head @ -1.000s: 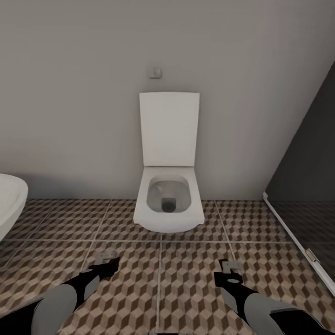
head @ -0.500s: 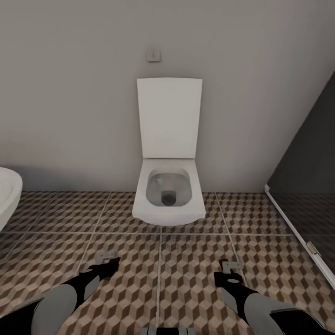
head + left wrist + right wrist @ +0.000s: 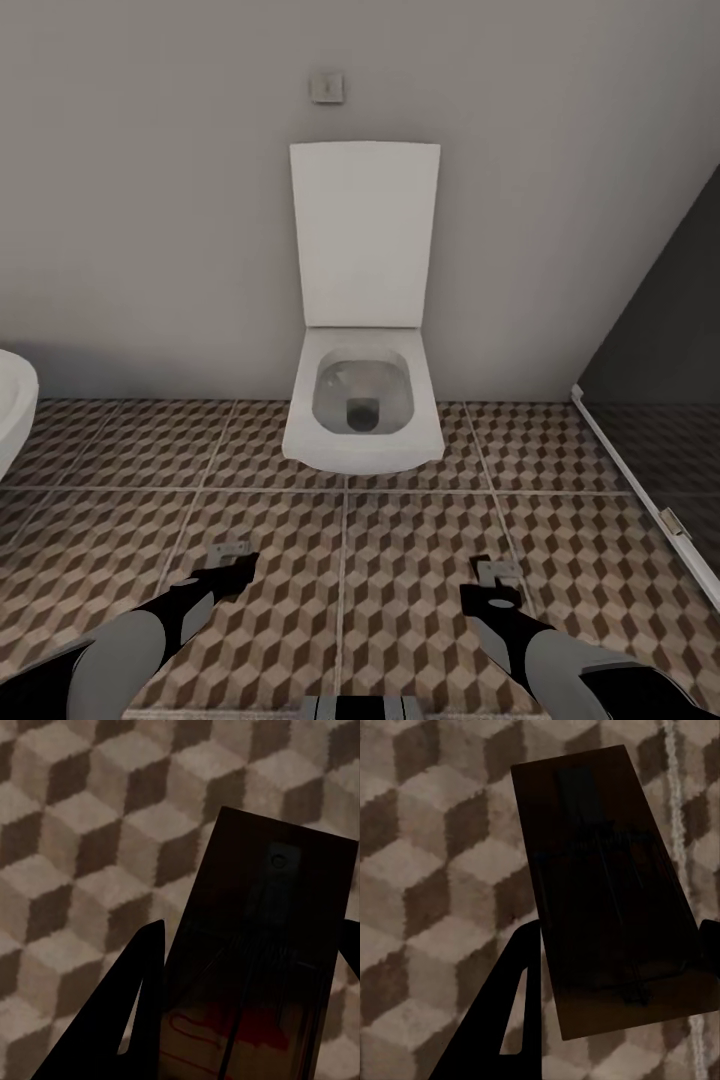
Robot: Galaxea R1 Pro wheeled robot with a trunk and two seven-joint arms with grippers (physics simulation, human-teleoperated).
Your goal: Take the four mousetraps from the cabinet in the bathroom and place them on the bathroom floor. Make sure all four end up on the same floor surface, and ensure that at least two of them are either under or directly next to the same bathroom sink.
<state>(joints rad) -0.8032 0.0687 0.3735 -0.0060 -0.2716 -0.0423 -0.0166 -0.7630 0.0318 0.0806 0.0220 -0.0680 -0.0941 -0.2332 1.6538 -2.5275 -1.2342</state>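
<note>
I carry one flat tan wooden mousetrap (image 3: pixel 259 967) clamped in my left gripper (image 3: pixel 232 556), another mousetrap (image 3: pixel 611 900) in my right gripper (image 3: pixel 497 580). Both hang low over the cube-patterned tiled floor (image 3: pixel 400 560), facing the white toilet (image 3: pixel 362 410), ready for setting down.

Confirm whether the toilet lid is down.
No, the toilet lid stands raised against the wall, leaving the bowl open.

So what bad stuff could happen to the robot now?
1. The left gripper and right gripper each hold a mousetrap above the bathroom floor. A slipping grip could drop one.
2. The open toilet is straight ahead, so rolling on could bump it.
3. The bathroom sink is off to the left, so traps set down here might not count as next to it.
</note>
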